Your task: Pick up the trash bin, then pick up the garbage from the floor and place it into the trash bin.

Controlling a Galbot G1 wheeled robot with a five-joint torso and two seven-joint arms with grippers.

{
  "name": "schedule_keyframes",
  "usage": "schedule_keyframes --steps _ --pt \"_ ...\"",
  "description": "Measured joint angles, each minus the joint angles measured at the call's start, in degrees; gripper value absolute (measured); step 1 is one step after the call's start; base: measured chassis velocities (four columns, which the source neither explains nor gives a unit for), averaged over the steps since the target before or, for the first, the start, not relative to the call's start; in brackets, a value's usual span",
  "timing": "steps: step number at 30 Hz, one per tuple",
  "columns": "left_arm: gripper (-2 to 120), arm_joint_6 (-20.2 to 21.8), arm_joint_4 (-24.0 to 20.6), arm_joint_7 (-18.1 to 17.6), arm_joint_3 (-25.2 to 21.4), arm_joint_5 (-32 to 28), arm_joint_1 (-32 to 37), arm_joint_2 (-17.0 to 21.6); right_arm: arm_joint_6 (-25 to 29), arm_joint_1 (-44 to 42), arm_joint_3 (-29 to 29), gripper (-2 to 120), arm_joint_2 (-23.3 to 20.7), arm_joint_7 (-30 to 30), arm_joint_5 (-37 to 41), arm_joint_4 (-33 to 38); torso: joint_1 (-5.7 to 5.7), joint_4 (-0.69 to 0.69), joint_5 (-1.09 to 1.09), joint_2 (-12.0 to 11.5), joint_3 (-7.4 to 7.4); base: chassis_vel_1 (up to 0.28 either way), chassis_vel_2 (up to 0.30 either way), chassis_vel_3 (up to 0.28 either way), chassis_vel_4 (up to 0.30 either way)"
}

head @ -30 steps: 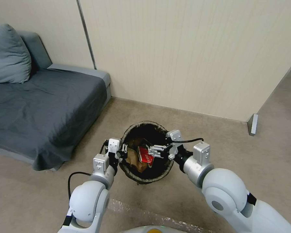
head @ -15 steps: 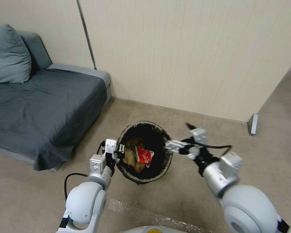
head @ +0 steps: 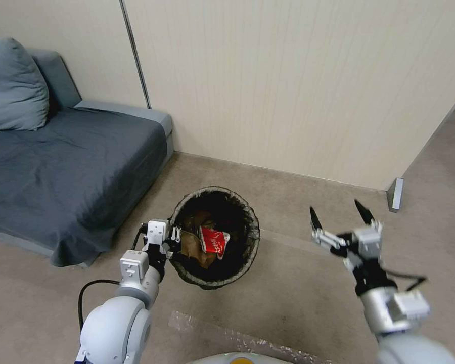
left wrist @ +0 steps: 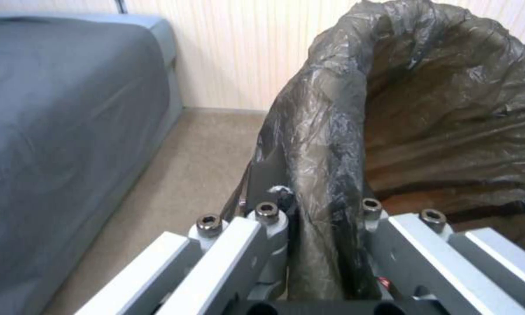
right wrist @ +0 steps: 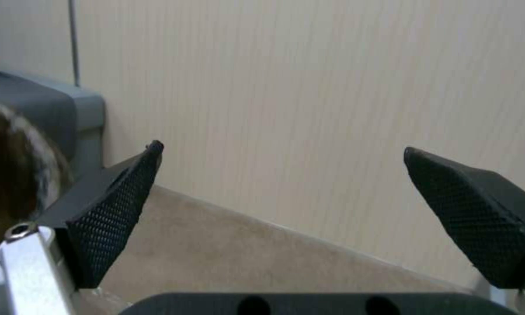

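Mostly done: head view, trash bin (head: 215, 237) at frame centre, its rim clamped by left gripper (head: 173, 241); inside, brown paper (head: 193, 246) and red wrapper (head: 212, 240). Right gripper (head: 338, 218) centre-right, spread, empty; floor (head: 298, 283) litter-free. Left wrist: jaws pinch bag-lined rim (left wrist: 323, 183). Right wrist: fingers (right wrist: 108, 218) wide apart.

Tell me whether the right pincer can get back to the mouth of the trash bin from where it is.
Probably yes: the right pincer hangs open beside the trash bin, with bare floor between them.
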Motion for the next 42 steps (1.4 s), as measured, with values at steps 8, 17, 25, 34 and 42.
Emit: schedule_keyframes --steps 8,17,25,34,42 --pt "5 0.6 -0.3 0.5 0.1 0.4 0.1 0.2 4.7 -3.8 0.5 100 2.4 1.7 -2.4 -1.4 0.0 0.01 0.01 0.0 0.0 0.0 0.0 0.0 0.0" --pt "5 1.9 -1.3 1.5 -0.2 1.0 0.7 0.6 5.1 -4.7 1.6 100 2.9 2.3 -1.0 -0.8 0.0 0.01 0.01 0.0 0.01 0.0 0.0 0.0 0.0" --pt "5 2.4 -1.7 1.7 -0.4 1.0 0.7 0.9 4.9 -4.9 2.0 100 3.3 2.4 -0.7 -0.5 0.0 0.01 0.01 0.0 0.0 0.033 0.035 0.028 0.029" --pt "5 2.7 -1.7 2.2 -0.3 1.4 0.9 1.0 3.9 -4.7 2.0 100 3.6 3.7 -0.8 -0.7 0.0 0.01 0.01 0.0 0.01 0.07 0.072 0.078 0.082" --pt "5 2.8 -1.8 2.4 -0.2 1.5 0.9 1.0 3.8 -4.8 1.9 100 3.9 4.4 -0.9 -1.0 0.0 0.01 0.01 0.0 0.0 0.12 0.115 0.12 0.119"
